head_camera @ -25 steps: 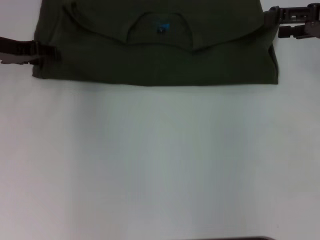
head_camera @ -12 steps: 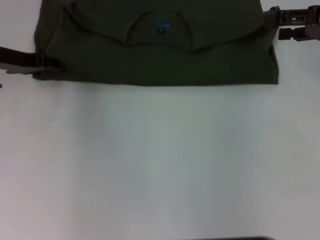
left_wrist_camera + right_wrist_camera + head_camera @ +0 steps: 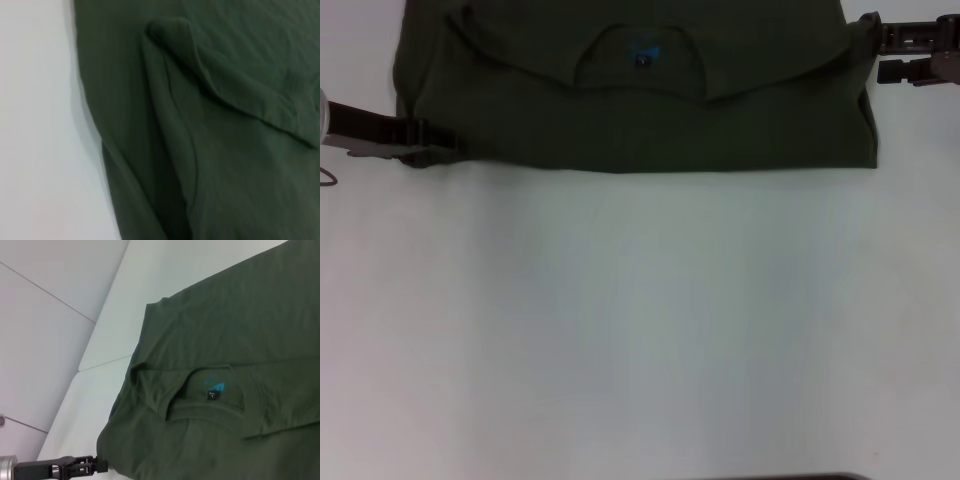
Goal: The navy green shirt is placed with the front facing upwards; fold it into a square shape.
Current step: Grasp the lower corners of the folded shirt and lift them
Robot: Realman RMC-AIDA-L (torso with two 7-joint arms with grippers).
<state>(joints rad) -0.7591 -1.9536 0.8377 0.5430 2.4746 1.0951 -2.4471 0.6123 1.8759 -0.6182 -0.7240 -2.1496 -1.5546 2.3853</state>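
While the navy green shirt [image 3: 640, 110] already lies as a wide folded band at the far edge of the white table [image 3: 640, 330], you are only partway to a square. The collar end appears turned over the body, with the round neckline and its small blue label [image 3: 642, 52] facing up, and the sleeves look tucked in as slanting flaps. By my reading, you have yet to bring the two ends across to shorten that long band.

Your left gripper [image 3: 420, 136] is at the near left corner of the cloth, its dark fingers lying low along the hem; I cannot tell whether they pinch fabric or merely rest against it. Your right gripper [image 3: 868, 45] sits at the far right corner, two fingers [image 3: 905, 40] showing with a gap between them, tips hovering over the shirt edge; these are open.

Beside the left fingers, the left wrist view shows soft matte knit, limp, bunched into a raised ridge and a thick layered lip. Expect it to sag and slide, not hold a crease.
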